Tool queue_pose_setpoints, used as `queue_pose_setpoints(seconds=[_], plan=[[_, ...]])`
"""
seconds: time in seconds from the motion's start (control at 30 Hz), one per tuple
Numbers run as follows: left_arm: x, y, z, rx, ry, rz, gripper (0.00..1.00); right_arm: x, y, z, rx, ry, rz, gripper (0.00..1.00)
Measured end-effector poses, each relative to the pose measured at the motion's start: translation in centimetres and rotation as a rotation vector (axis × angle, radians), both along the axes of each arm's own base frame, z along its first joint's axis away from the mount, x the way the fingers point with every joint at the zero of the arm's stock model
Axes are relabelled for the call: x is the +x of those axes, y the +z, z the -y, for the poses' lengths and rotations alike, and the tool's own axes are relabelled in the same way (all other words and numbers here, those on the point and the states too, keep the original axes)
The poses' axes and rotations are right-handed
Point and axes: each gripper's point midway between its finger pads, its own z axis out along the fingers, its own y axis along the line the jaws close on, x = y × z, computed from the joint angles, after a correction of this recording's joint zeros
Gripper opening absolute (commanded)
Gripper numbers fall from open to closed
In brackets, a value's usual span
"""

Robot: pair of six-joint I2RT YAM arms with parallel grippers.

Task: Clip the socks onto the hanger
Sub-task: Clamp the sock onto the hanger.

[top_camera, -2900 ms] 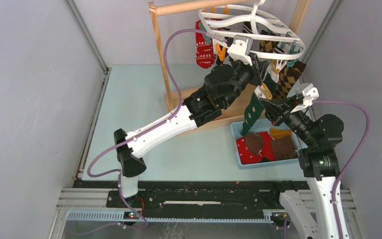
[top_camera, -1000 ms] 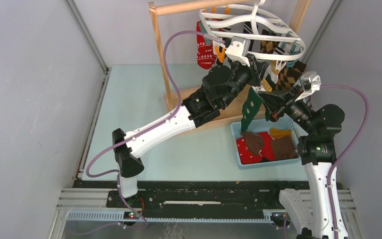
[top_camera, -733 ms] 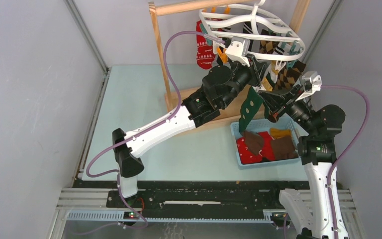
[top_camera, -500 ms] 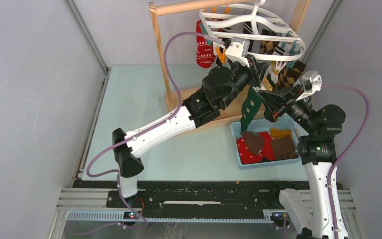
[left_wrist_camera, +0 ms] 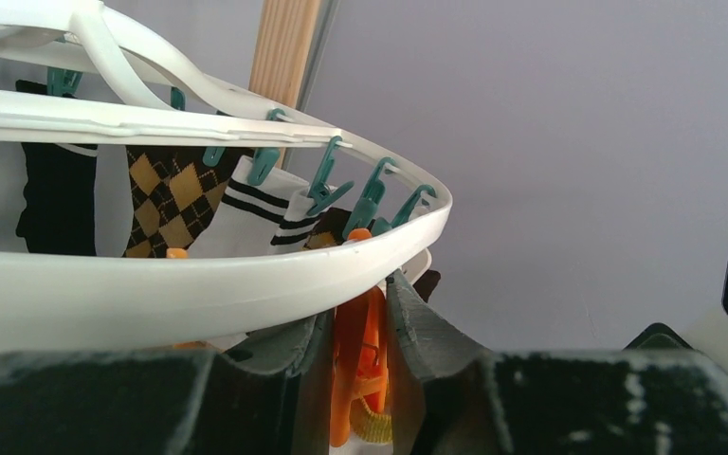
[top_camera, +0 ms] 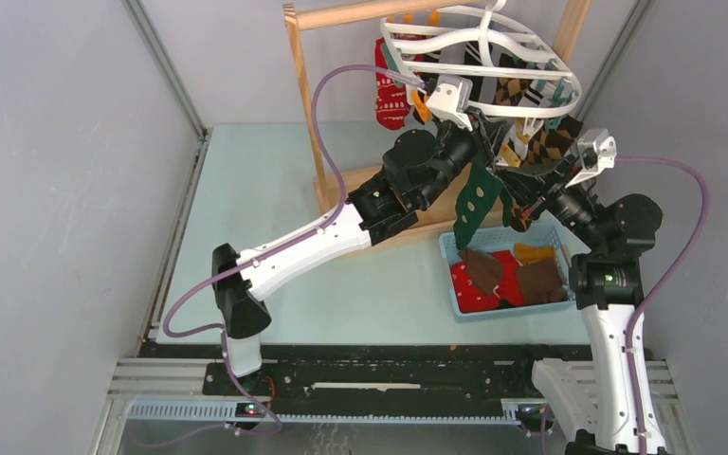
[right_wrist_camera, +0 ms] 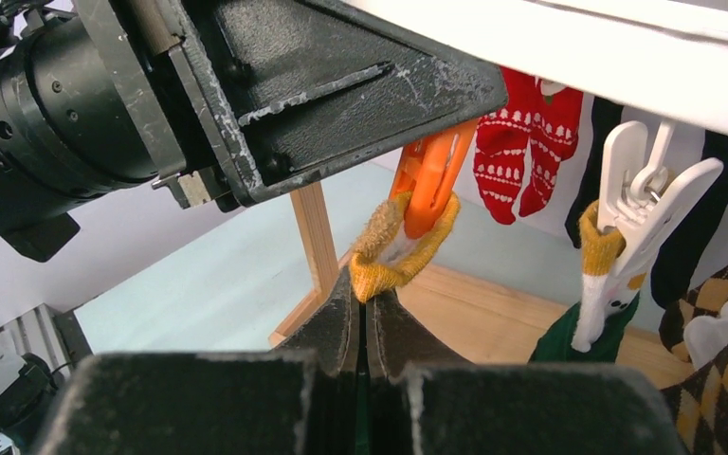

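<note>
Grey walls (top_camera: 57,142) close in a pale green surface (top_camera: 246,190); a wooden rack (top_camera: 305,104) stands at its far side; the white hanger (top_camera: 493,43) hangs from the rack's top bar, above the surface, with socks pinned round its rim; a blue basket (top_camera: 447,248) sits on the surface at the right, near the rack's foot, holding red and brown socks (top_camera: 537,280); the left pincer (left_wrist_camera: 360,332) is clamped on an orange clip (right_wrist_camera: 427,190) beneath the hanger's rim; the right pincer (right_wrist_camera: 365,318) is pressed together on the mustard cuff of a dark green sock (top_camera: 474,204), the cuff at the clip's mouth.
</note>
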Motion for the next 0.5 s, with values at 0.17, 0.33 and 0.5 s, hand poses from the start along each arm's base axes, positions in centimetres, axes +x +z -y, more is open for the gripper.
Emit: queue_pose_setpoints(seconds=[0.17, 0.33, 0.5], plan=[[-0.05, 0.18, -0.20, -0.009, -0.006, 0.008, 0.10, 0.28, 0.08, 0.03, -0.019, 0.000, -0.003, 0.00], [-0.14, 0.35, -0.22, -0.013, -0.011, 0.010, 0.09, 0.34, -0.16, 0.06, -0.035, -0.002, -0.002, 0.00], [-0.14, 0.35, -0.22, -0.013, -0.012, 0.009, 0.09, 0.45, -0.04, 0.07, -0.035, -0.002, 0.000, 0.00]])
